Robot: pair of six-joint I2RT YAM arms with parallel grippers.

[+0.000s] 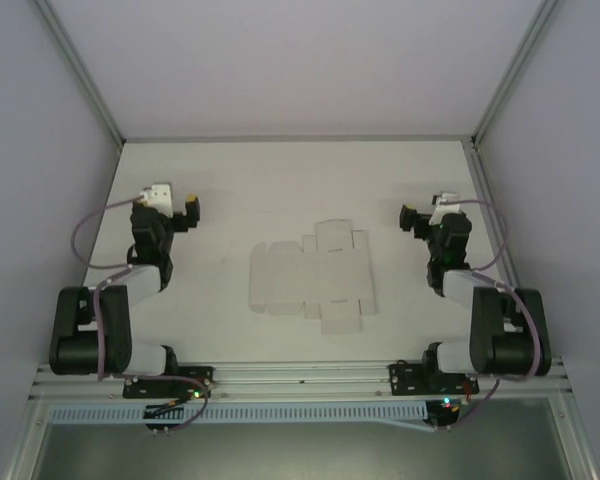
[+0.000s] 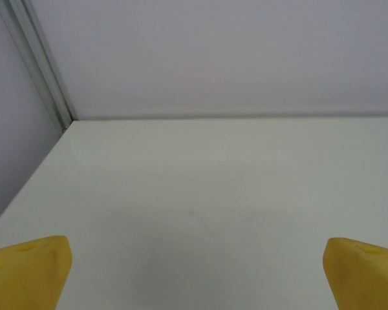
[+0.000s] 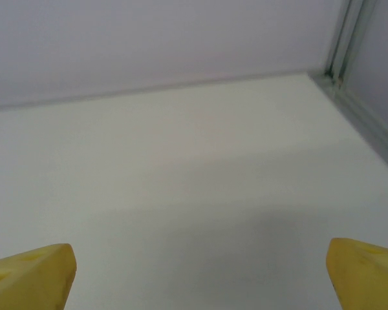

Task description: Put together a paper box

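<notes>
The paper box is a flat white die-cut sheet with flaps and creases, lying unfolded in the middle of the white table. My left gripper hovers to the sheet's left, well apart from it. My right gripper hovers to its right, also apart. Both point toward the back wall. In the left wrist view the yellow fingertips stand wide apart, so the left gripper is open over bare table. The right gripper is open too, its yellow fingertips spread with nothing between them.
Pale walls close the table in at the back and both sides, with aluminium posts in the back corners. A metal rail carrying both arm bases runs along the near edge.
</notes>
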